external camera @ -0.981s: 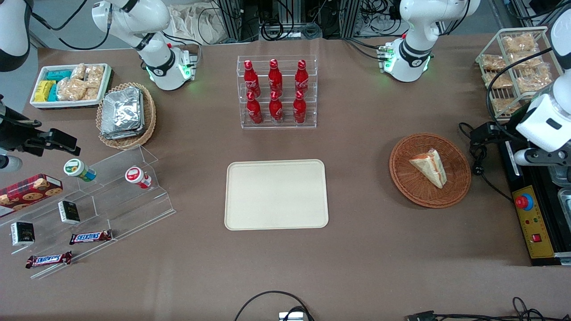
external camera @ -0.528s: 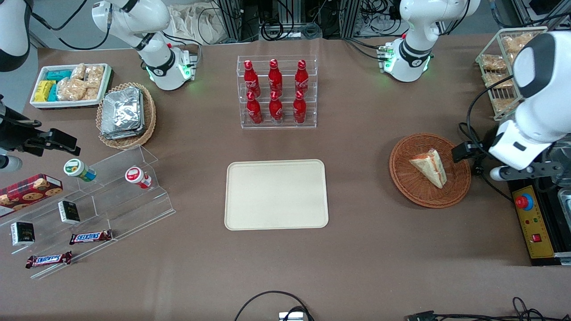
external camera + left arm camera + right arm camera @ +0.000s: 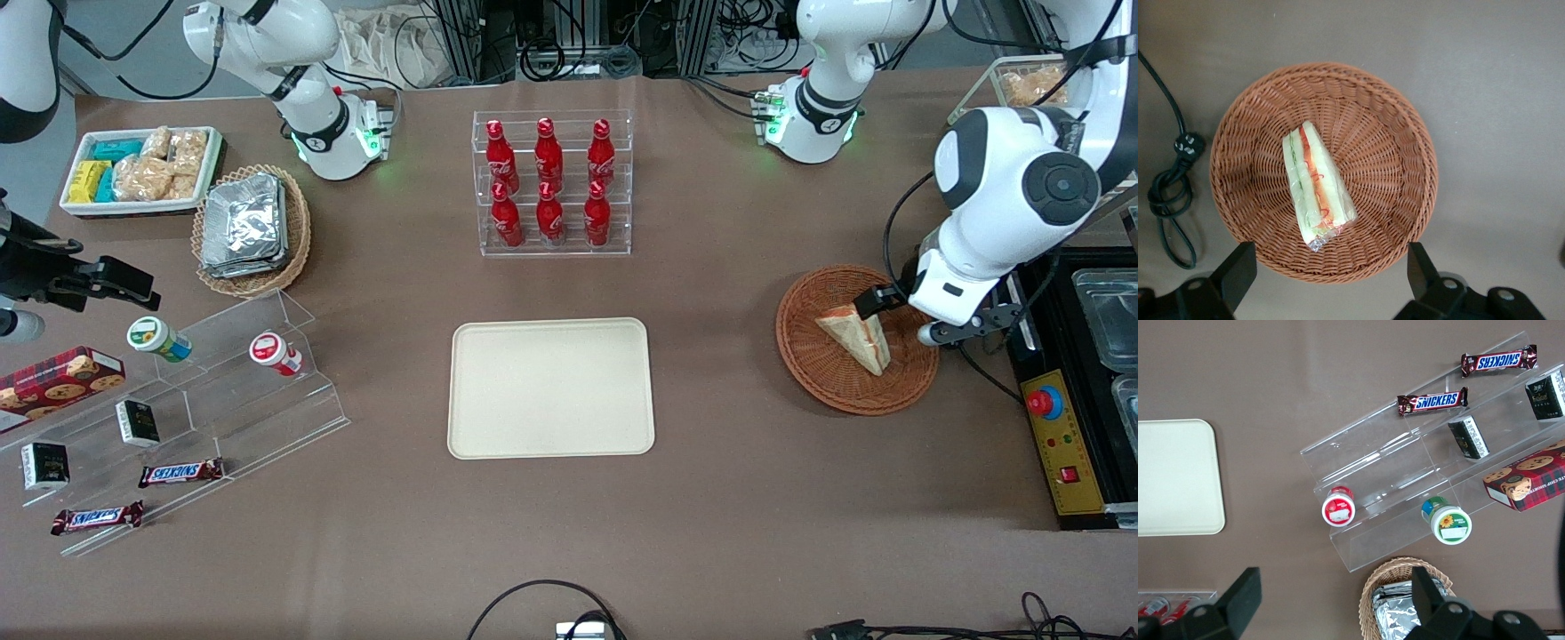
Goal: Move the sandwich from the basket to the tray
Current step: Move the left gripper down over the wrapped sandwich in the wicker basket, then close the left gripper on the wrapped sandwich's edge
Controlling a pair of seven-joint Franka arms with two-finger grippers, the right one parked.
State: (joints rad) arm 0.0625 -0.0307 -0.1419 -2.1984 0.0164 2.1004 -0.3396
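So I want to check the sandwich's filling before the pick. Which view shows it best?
The left wrist view: the sandwich lies edge-up in the basket, its red and green layers plain, with the open gripper above. The front view shows mostly pale bread; the right wrist view misses it.

The tray [image 3: 1175, 477] is seen on the brown table [image 3: 1271, 380], well apart from a clear tiered stand [image 3: 1405, 473] on which two Snickers bars [image 3: 1432, 401], two dark boxes [image 3: 1467, 437], two round tubs [image 3: 1338, 507] and a cookie box [image 3: 1528, 479] are held, with a foil-filled wicker basket [image 3: 1401, 597] near it.
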